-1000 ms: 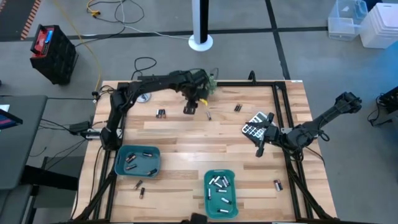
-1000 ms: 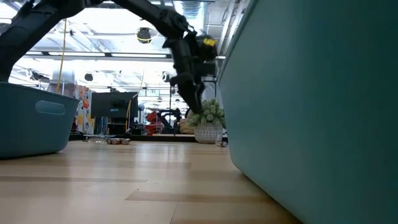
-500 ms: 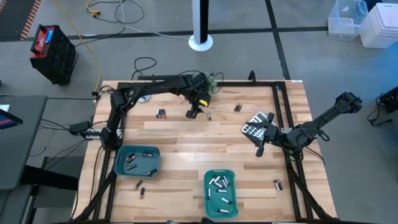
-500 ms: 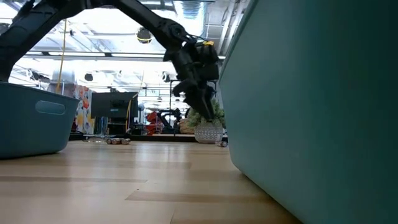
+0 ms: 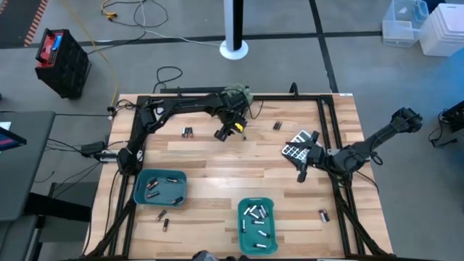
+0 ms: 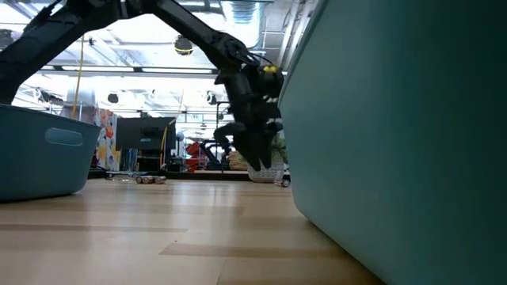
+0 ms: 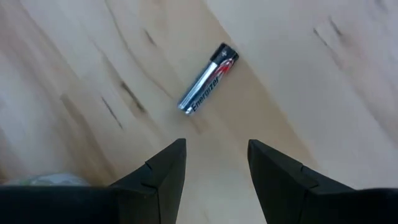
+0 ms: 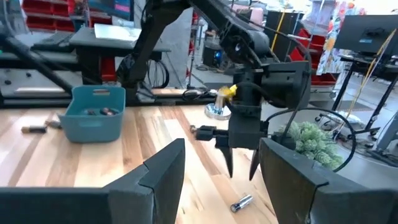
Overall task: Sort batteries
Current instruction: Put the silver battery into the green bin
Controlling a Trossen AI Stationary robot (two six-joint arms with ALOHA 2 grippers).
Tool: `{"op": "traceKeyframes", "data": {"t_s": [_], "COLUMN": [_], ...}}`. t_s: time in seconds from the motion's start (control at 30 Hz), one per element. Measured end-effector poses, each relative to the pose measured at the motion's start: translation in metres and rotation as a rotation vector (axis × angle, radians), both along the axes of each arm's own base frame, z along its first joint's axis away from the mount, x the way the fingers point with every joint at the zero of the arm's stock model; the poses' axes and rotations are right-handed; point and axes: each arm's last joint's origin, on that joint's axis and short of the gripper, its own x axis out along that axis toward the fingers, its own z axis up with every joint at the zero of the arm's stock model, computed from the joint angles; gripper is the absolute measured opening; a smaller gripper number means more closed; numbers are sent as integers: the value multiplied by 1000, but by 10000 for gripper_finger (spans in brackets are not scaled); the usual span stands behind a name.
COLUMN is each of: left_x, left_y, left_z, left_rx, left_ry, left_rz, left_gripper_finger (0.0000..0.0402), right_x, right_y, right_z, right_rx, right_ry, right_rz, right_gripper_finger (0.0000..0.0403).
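The left gripper (image 5: 233,130) has moved across the far side of the table (image 5: 217,167) and lowered over a loose silver battery (image 7: 208,79), fingers spread and empty, so a pick looks imminent. The right gripper (image 5: 306,165) waits open and empty beside the calculator (image 5: 297,147). The battery lies flat near the plant (image 5: 238,93), its long axis diagonal to the left fingers, black end away.

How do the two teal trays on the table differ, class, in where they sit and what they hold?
The left teal tray sits near the table's left edge; the right teal tray sits at the front edge, near the middle. The left tray lies wider than deep; the right tray lies deeper than wide. The left tray holds mostly dark batteries; the right holds silvery-white batteries. Both are teal, rectangular and open-topped.
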Motion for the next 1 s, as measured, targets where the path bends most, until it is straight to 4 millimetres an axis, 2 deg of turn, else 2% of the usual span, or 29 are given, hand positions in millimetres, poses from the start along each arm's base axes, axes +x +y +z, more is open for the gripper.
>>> {"op": "traceKeyframes", "data": {"t_s": [0.3,0.57,0.67,0.77,0.9,1.0], "left_x": [10,12,13,5,-11,-25], "left_y": [0,0,-2,-7,-17,-24], "left_z": [-5,-4,-3,14,56,83], "left_rx": [66,60,42,-36,-159,-175], "left_ry": [-54,-89,-91,-94,-161,-213], "left_rz": [-101,-139,-104,-48,-5,52], "left_gripper_finger": [167,167,167,167,167,161], "right_x": [7,16,21,26,42,60], "right_y": [-5,-11,-14,-19,-25,-31], "right_z": [-5,-9,-11,-14,-15,-19], "right_rx": [8,20,63,134,164,186], "right_ry": [19,33,25,6,27,63], "right_rz": [-46,-79,-58,-85,-114,-169], "right_gripper_finger": [219,219,219,219,219,219]}}
